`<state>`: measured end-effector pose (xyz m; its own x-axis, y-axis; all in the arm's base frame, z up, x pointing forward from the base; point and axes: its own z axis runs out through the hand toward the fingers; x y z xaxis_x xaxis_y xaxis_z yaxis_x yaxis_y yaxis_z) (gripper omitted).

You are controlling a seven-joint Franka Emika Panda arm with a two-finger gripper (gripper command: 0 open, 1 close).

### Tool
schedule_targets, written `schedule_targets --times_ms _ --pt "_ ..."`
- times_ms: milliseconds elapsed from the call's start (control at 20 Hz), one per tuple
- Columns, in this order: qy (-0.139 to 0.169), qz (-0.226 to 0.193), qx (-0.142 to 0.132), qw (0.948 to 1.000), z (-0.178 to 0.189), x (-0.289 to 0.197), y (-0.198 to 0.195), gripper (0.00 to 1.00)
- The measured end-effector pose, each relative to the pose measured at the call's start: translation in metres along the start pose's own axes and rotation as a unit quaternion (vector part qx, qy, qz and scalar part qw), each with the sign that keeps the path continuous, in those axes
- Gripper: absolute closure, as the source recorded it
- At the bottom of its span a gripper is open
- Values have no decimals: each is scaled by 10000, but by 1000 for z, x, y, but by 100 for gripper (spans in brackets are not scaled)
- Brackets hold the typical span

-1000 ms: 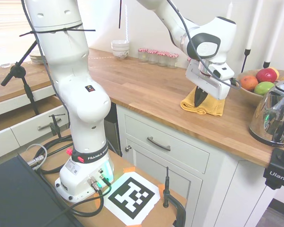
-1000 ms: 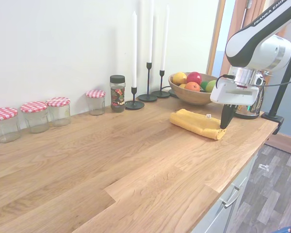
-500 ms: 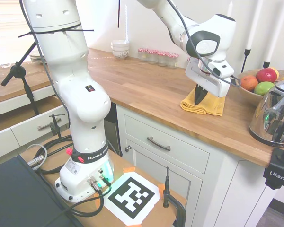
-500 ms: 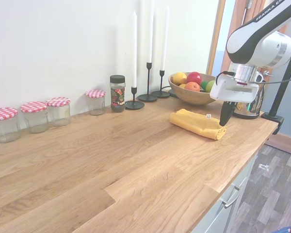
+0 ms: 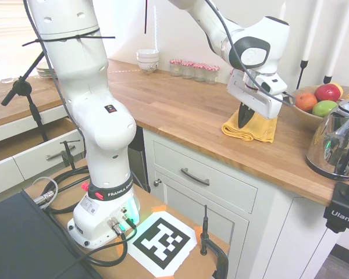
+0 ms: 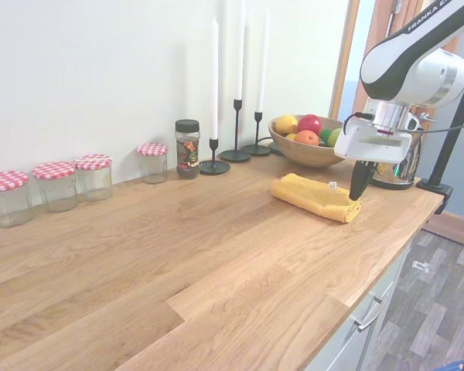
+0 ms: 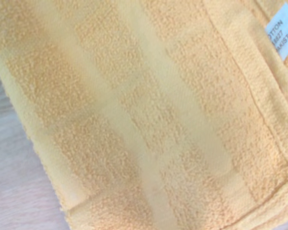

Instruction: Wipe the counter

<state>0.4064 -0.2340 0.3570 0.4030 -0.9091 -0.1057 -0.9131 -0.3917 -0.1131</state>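
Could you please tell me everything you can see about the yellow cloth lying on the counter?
The yellow cloth is a folded terry towel in a long, thick bundle, looped in texture, with a stitched hem and a small white label printed "COTTON". It lies flat on the wooden counter near its front edge, in front of the fruit bowl. The end effector stands over its end nearest the kettle, fingers pointing down; contact cannot be confirmed.

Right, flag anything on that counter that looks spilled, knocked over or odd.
Nothing stands out. The yellow towel lies folded on the counter under the claw; the jars, candlesticks and fruit bowl stand upright. No spills show.
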Motion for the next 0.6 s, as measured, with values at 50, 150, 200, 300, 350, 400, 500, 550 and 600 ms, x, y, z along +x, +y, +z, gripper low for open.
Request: schedule_targets --times_ms 50,150,200,300,350,400,500,550,600 --pt "-4 -5 -3 10000 0 0 0 0" --pt "-2 -23 -4 10000 0 -1 -2 0" --pt "-1 -33 -4 10000 0 -2 -2 0" --pt "0 -47 -7 10000 0 -3 -3 0" --pt "2 -53 -11 10000 0 -3 -3 0" --pt "3 -60 -14 10000 0 -3 -4 0" --pt "3 -82 -19 10000 0 -4 -5 0" --pt "4 -100 -22 9999 1 -5 -7 0" --pt "6 -117 -25 9999 1 -6 -8 0"
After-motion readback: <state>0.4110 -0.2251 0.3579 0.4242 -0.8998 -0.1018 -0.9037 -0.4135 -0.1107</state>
